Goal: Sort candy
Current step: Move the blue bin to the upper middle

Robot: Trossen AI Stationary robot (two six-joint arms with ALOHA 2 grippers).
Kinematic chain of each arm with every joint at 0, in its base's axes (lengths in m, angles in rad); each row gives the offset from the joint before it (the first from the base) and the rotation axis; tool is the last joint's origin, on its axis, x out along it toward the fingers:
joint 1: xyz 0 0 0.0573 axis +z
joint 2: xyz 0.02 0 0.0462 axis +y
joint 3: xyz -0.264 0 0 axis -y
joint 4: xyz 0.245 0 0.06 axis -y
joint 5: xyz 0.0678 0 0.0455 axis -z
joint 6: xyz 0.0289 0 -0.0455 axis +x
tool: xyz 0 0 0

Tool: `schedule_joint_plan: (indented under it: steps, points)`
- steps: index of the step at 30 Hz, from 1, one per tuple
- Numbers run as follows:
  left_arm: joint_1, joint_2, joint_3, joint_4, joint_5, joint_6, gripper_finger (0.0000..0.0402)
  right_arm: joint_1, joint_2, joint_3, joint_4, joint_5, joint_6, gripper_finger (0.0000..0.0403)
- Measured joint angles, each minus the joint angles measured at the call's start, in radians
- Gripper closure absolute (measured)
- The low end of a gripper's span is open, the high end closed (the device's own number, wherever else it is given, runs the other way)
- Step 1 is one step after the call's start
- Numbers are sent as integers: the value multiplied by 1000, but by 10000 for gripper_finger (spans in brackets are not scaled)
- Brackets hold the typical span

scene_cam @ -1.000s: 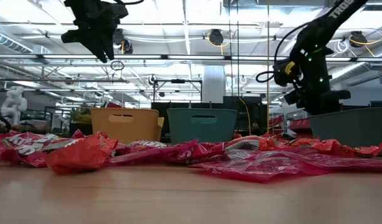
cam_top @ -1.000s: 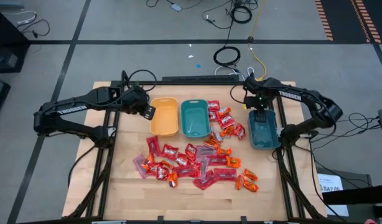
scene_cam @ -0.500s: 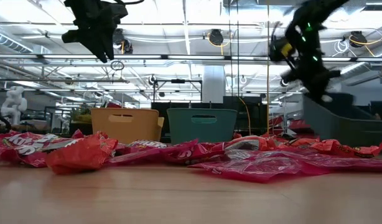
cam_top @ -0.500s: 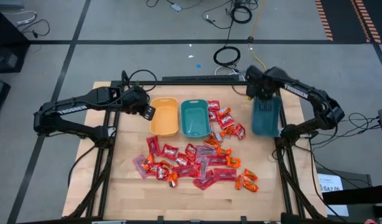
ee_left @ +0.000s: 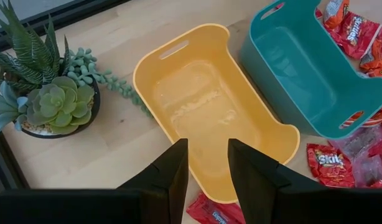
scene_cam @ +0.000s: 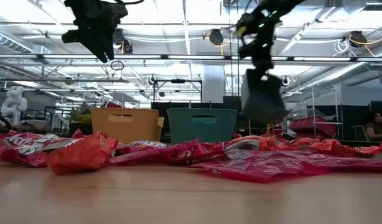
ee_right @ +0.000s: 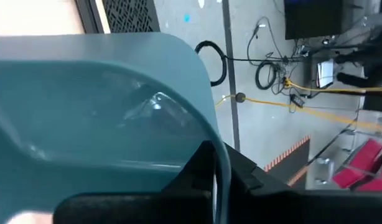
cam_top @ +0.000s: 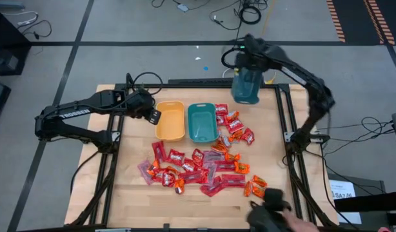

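Observation:
Candy (cam_top: 204, 164), red and orange wrapped pieces, lies scattered on the wooden table in front of a yellow bin (cam_top: 171, 120) and a teal bin (cam_top: 201, 122), which stand side by side. My left gripper (ee_left: 208, 155) hangs open above the yellow bin's left edge, holding nothing. My right gripper (cam_top: 249, 57) is over the table's far edge, shut on a darker teal bin (cam_top: 246, 87) that hangs in the air (scene_cam: 262, 99). My right gripper grips the darker teal bin by the rim of one short end wall (ee_right: 211, 146), with one finger (ee_right: 197, 183) inside the bin and the other outside. The fingers come slanting down from above. The bin hangs tilted below them, clear of the table.
A small potted plant (ee_left: 54, 99) stands left of the yellow bin. A person's hand with a dark object (cam_top: 275, 216) shows at the table's near right corner. Bare wood lies along the right side (cam_top: 272, 138) and the near edge.
My right gripper has shut on the darker teal bin's rim at the table's right side. It has tipped the bin up, lifted it clear and swung it up toward the far edge and to the left. A hand with a dark object has come into view at the near right.

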Motion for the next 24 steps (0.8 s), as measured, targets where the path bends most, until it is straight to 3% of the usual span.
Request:
schedule_joint_plan:
  steps: [9, 24]
  points:
    - [0, 0, 0, 0, 0, 0, 278, 67, 265, 199, -42, 40, 39, 403]
    - [0, 0, 0, 0, 0, 31, 278, 161, 333, 211, -180, 50, 244, 403]
